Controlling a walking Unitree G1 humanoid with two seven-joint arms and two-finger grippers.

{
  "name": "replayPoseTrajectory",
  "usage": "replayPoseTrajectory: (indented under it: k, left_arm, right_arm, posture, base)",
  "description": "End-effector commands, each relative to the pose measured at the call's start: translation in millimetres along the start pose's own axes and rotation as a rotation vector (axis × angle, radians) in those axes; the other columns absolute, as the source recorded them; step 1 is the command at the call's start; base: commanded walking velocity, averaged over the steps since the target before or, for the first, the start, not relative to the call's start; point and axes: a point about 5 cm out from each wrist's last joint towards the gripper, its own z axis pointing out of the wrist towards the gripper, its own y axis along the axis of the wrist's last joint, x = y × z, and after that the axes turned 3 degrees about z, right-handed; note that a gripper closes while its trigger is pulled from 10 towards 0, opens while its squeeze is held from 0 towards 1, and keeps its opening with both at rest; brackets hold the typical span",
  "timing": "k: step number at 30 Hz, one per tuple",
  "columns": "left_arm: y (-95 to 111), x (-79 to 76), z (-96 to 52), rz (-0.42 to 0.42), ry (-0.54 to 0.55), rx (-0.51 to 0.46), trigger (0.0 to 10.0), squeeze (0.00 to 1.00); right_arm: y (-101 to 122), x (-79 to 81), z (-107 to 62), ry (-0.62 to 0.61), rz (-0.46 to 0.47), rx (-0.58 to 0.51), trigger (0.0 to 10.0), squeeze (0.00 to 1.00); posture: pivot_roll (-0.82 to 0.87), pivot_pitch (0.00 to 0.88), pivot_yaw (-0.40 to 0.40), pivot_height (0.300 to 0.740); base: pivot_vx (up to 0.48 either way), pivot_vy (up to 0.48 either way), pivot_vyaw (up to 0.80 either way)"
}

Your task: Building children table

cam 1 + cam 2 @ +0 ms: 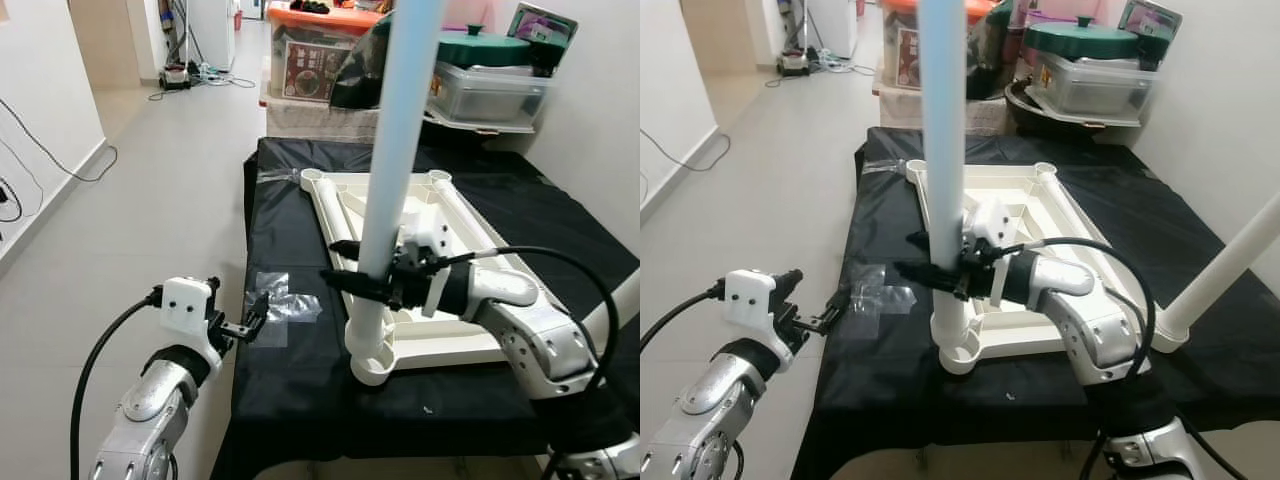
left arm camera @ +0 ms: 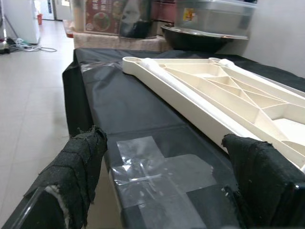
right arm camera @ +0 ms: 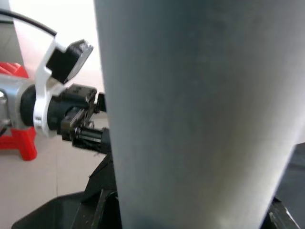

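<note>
A cream plastic tabletop (image 1: 420, 260) lies upside down on the black-covered bench (image 1: 300, 240), its ribbed underside up and round leg sockets at the corners. A pale blue-white table leg (image 1: 395, 170) is held upright just over the near corner socket (image 1: 372, 365). A second leg (image 1: 1225, 270) leans outward from the socket at the right corner.
</note>
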Motion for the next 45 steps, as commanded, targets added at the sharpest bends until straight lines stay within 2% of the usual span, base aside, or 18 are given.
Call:
replayPoseTrajectory:
  k: [1,14,22,29,35,37,38,45]
  left_arm:
    - [-2,-0.6,-1.4,0.001,-0.011,0.010,10.0,0.00]
    - [-2,-1.5,-1.0,-0.005,-0.017,0.013,10.0,0.00]
    - [-3,-3.0,-1.0,-0.007,-0.022,0.017,10.0,0.00]
    - [-3,-2.4,-1.4,-0.006,-0.017,0.017,10.0,0.00]
    - [-4,-1.4,-1.1,-0.007,-0.014,0.018,10.0,0.00]
    - [-4,-1.4,-0.8,-0.008,-0.013,0.019,10.0,0.00]
    - [-4,-1.5,-0.5,-0.011,-0.012,0.019,10.0,0.00]
    - [-4,-0.3,-0.7,-0.014,-0.003,0.020,10.0,0.00]
  right_arm:
    - [-6,2.0,-2.7,0.008,-0.026,0.040,10.0,0.00]
    - [-12,-4.3,-16.7,-0.038,-0.050,0.084,10.0,0.00]
    - [-12,1.4,-17.0,-0.033,-0.040,0.070,10.0,0.00]
    - [-22,16.4,1.2,-0.039,0.021,0.015,10.0,0.00]
    - [-28,23.2,3.4,-0.037,0.058,0.011,10.0,0.00]
    - [-30,23.9,3.3,-0.053,0.084,0.002,10.0,0.00]
    - [-34,24.5,3.0,-0.085,0.127,-0.013,10.0,0.00]
    - [-43,26.4,6.7,-0.159,0.203,-0.036,10.0,0.00]
  posture:
    - [0.09,0.000,-0.113,0.740]
    - [0.07,0.000,-0.108,0.740]
    - [0.07,0.000,-0.105,0.740]
    - [0.08,0.000,-0.111,0.740]
    - [0.08,0.000,-0.111,0.740]
    - [0.08,0.000,-0.111,0.740]
    - [0.07,0.000,-0.110,0.740]
    - [0.08,0.000,-0.111,0.740]
  base:
    - [0.000,0.000,0.00]
    - [0.000,0.000,0.00]
    - [0.000,0.000,0.00]
    - [0.000,0.000,0.00]
    - [0.000,0.000,0.00]
    - [0.000,0.000,0.00]
    - [0.000,0.000,0.00]
    - [0.000,0.000,0.00]
